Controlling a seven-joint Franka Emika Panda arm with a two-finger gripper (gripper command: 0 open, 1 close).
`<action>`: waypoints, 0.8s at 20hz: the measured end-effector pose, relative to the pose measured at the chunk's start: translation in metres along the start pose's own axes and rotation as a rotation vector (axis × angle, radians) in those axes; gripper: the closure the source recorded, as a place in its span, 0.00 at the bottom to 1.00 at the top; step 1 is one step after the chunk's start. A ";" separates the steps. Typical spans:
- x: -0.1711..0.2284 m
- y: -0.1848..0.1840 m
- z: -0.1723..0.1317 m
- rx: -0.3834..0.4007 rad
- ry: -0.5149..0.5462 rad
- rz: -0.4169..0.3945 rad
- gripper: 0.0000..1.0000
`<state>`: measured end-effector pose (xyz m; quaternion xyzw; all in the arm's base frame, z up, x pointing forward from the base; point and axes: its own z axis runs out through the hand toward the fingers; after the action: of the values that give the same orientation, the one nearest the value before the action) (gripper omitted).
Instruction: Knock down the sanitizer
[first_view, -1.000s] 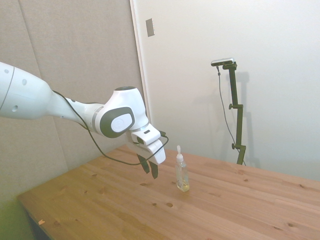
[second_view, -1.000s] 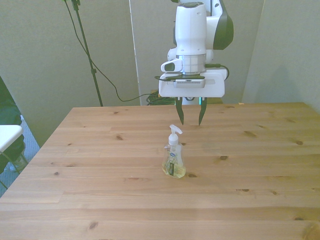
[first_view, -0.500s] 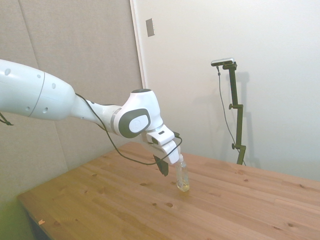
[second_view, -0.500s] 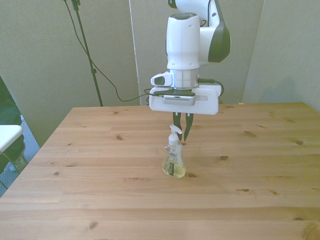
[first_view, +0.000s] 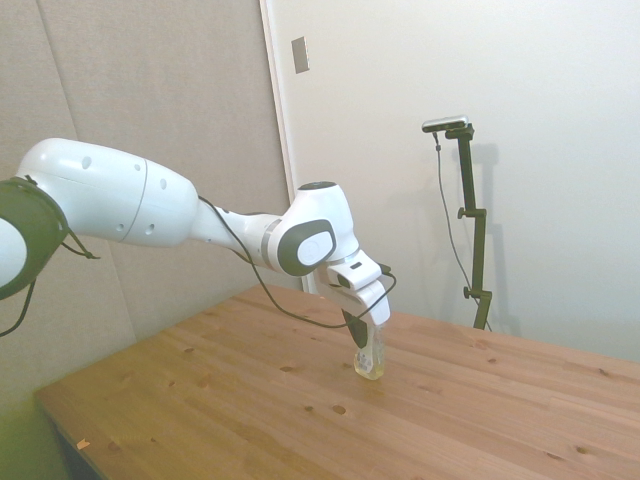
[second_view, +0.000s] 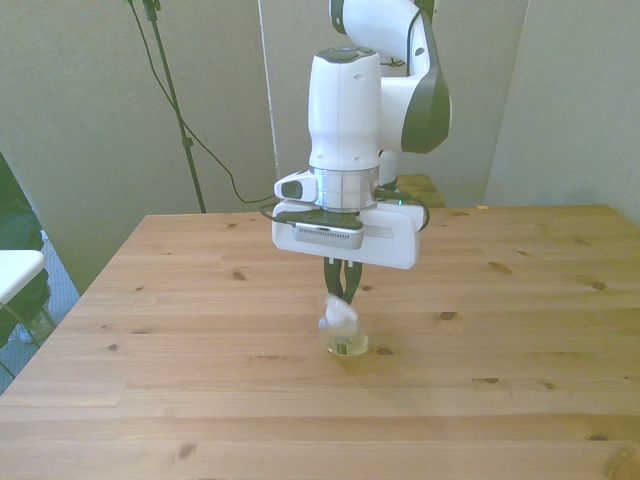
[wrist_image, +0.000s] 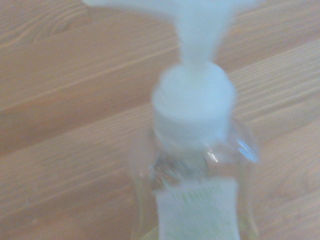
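Note:
The sanitizer (second_view: 341, 322), a small clear bottle with yellowish liquid at its base and a white pump top, is on the wooden table (second_view: 520, 330) near the middle. It is motion-blurred and tilts toward the table's near edge in the front view, with its base still on the wood. My gripper (second_view: 342, 290) is shut with nothing held, and its fingertips press against the bottle's upper part from behind. The side view has the gripper (first_view: 360, 337) right against the sanitizer (first_view: 369, 362). The wrist view is filled by the blurred sanitizer (wrist_image: 192, 150) from close by.
A light stand with a trailing black cable (second_view: 215, 160) rises behind the table at the front view's left. A white chair edge (second_view: 15, 275) shows beside the table on that same side.
The arm came forward and down from behind the bottle, and the fingers closed together. The upright sanitizer is now pushed and tipping toward the table's near edge in the front view.

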<state>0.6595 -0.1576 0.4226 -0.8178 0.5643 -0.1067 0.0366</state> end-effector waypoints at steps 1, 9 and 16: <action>0.007 -0.003 0.001 0.000 0.003 0.008 1.00; -0.008 -0.011 -0.007 -0.009 -0.034 -0.031 0.00; -0.047 0.022 -0.029 -0.029 -0.089 -0.120 0.00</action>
<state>0.6170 -0.1200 0.4411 -0.8546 0.5135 -0.0643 0.0432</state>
